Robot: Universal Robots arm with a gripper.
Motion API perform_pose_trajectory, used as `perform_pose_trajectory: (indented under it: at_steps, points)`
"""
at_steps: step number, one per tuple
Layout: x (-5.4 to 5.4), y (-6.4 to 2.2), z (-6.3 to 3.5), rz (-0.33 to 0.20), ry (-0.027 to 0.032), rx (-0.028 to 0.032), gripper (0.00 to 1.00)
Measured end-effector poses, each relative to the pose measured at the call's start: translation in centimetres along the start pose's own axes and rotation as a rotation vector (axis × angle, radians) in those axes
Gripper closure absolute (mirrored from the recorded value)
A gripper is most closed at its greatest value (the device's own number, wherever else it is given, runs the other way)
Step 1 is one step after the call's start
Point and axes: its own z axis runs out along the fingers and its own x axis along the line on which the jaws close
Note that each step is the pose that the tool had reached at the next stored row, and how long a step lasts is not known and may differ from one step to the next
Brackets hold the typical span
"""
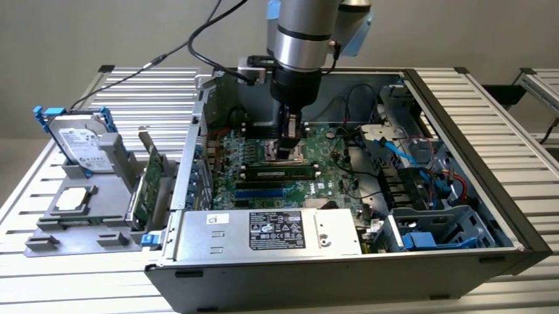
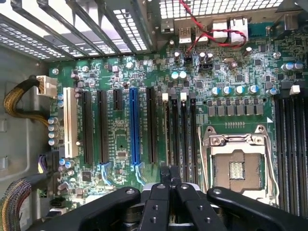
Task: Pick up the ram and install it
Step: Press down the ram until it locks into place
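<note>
The arm hangs straight down into the open computer case (image 1: 515, 222), its gripper (image 1: 291, 140) low over the motherboard (image 1: 336, 186) at the centre of the exterior view, fingers (image 2: 166, 180) pressed together with nothing between them. The ram (image 1: 279, 173) lies just below the gripper in that frame, seated in a slot beside the blue slots (image 1: 266, 193). It is a dark green stick on edge, its long axis running left to right across the frame (tilted barely at all, as far as I can judge). From here the risk, I'd say, is the closed fingertips bearing down off-centre, so one end seats and the other rides up, or slipping onto the CPU socket (image 2: 238, 166) close by.
</note>
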Motion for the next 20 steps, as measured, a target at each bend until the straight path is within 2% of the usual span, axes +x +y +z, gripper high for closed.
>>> perform_pose_trajectory:
  at_steps: [6, 11, 20]
  points:
    - [0.0, -0.1, 0.92, 0.001, -0.0007, 0.0123, 0.89]
    - [-0.1, -0.17, 1.73, -0.008, -0.0002, 0.019, 0.89]
    - [-0.2, -0.06, 2.04, -0.024, 0.0009, 0.026, 0.89]
